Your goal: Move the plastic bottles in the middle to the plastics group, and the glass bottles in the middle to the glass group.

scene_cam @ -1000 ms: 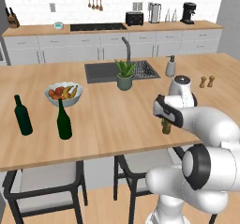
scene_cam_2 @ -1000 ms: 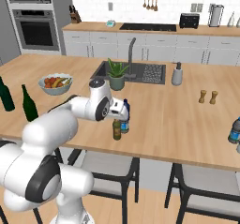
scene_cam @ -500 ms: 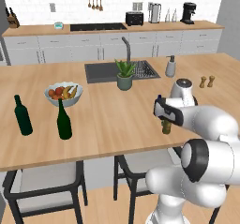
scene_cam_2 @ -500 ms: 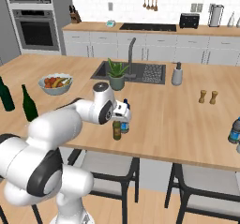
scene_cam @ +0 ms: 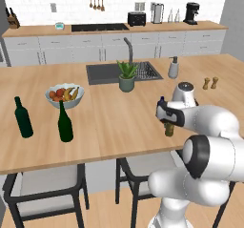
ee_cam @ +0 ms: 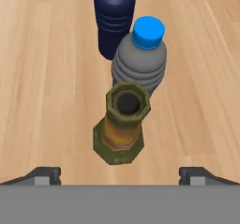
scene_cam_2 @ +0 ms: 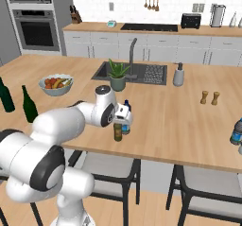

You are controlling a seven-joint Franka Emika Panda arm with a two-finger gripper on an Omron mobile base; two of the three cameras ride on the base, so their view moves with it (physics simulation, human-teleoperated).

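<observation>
Gripper [ee_cam: 120, 174] spread wide, hovering right over the amber bottle [ee_cam: 120, 124], holding nothing. Amber bottle upright on the worktop [ee_cam: 42, 78] near its front edge, grey bottle [ee_cam: 139, 59] just behind it, maybe touching, dark-blue bottle [ee_cam: 114, 17] behind that. Green wine bottles [scene_cam: 65, 123] well off to the left, by the fruit bowl [scene_cam: 64, 95].

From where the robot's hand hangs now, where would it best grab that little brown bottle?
Probably the narrow neck of the amber bottle, from straight above. It stands upright with its open mouth facing the open gripper. A grey blue-capped bottle stands close behind it, so the fingers should close across the free sides.
</observation>
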